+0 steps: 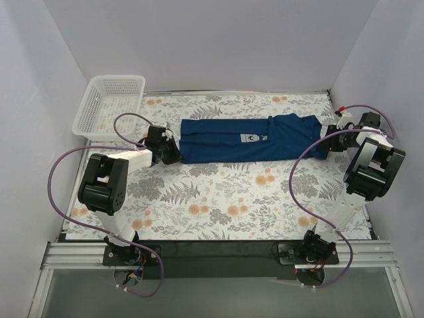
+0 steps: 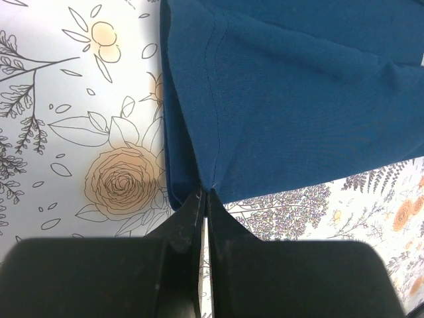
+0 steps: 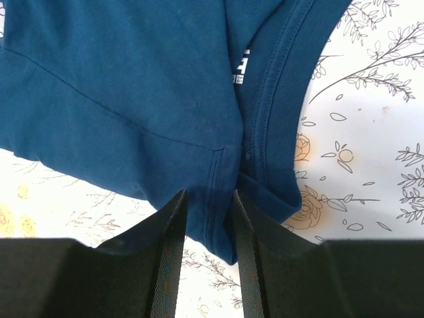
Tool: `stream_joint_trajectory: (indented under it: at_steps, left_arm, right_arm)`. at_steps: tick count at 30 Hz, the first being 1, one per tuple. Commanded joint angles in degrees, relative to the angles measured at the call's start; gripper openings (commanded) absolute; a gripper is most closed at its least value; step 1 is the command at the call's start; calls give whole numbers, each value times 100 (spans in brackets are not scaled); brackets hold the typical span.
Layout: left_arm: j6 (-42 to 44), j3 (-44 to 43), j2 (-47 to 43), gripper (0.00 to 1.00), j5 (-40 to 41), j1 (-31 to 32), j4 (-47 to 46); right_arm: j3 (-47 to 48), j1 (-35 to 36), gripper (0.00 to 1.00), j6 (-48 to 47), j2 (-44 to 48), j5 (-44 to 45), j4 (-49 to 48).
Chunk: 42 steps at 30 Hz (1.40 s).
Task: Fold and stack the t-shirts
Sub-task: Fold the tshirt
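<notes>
**A:** Where do we stand?

**B:** The t-shirt [image 1: 225, 140] lies as a long folded strip across the far half of the table [image 1: 218, 205]. The left end effector [image 2: 204, 199] is pressed together, pinching the strip's left edge at a seam. The right end effector [image 3: 209, 195] is spread, straddling a fold beside the collar.

**A:** What failure modes do we expect?

**B:** We judge three:
- The left pinch sits at the very edge, so tension may pull it free.
- The right jaws may close on one layer only, opening the fold on lifting.
- Uneven lifting would skew the strip.

**A:** Any legible markings?

**B:** The neck label [image 3: 240, 69] shows dark block characters, cropped beyond reading. The pale patch [image 1: 250, 138] is too small. We find no brand.
</notes>
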State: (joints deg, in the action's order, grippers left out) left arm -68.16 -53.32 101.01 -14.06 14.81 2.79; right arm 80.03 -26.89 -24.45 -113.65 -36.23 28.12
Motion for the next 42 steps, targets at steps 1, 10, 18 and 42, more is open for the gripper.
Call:
stream_joint_trajectory:
  at_steps: [1, 10, 18, 42]
  left_arm:
    - [49, -100, -249, 0, 71, 22, 73]
    - [31, -73, -284, 0, 18, 22, 82]
    - [48, -56, -372, 0, 53, 22, 108]
    - [-22, 603, -1127, 0, 747, -48, 574]
  right_arm:
    - [-5, -35, 34, -78, 299, -104, 167]
    - [-163, -26, 43, -113, 378, 248, 211]
    - [-260, -35, 17, -165, 448, 81, 273]
    - [-760, -659, 1, -921, 870, 459, 291]
